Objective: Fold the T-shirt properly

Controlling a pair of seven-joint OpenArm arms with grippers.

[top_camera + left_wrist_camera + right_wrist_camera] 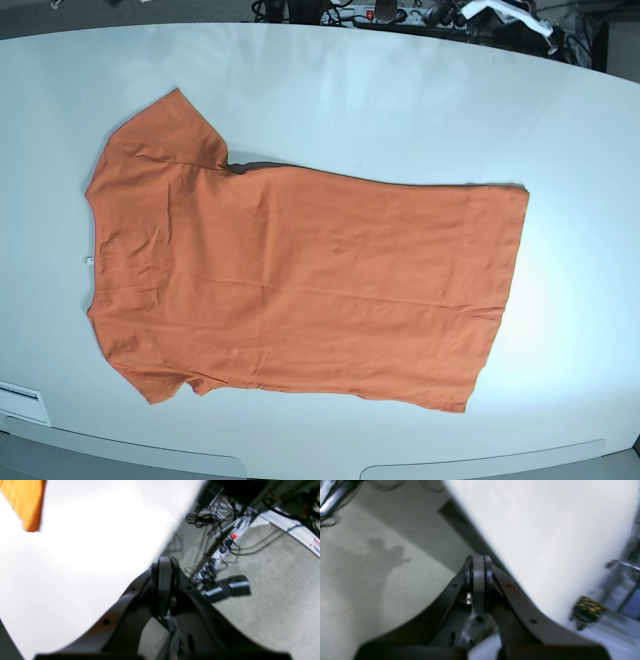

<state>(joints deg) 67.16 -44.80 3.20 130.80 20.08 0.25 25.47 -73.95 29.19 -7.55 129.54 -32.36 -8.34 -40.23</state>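
Two sets of fingers are seen, each in its own wrist view, and both are pressed together with nothing pinched between them. The left gripper [163, 567] is held over the edge of the white bench [87, 555], its dark fingers [160, 580] closed flat against each other. Beyond it, past the bench edge, a carpeted floor [275, 580] is seen with a power strip [220, 552] showing a red switch, tangled cables [202, 518] and a dark foot pedal [230, 587]. The right gripper [478, 567] is likewise held over an edge of the bench, its grey fingers [478, 585] shut together; carpet lies on one side of that edge, and a blurred black and yellow object [588, 608] is seen low at the side of the picture.

The T-shirt [300, 275] is laid flat and unfolded in the middle of the bench, well apart from both grippers. In the base view its collar is turned toward the left edge of the bench and its hem toward the right edge. One sleeve is spread toward the far edge, the other toward the near edge. A corner of the orange cloth is caught in the left wrist view.
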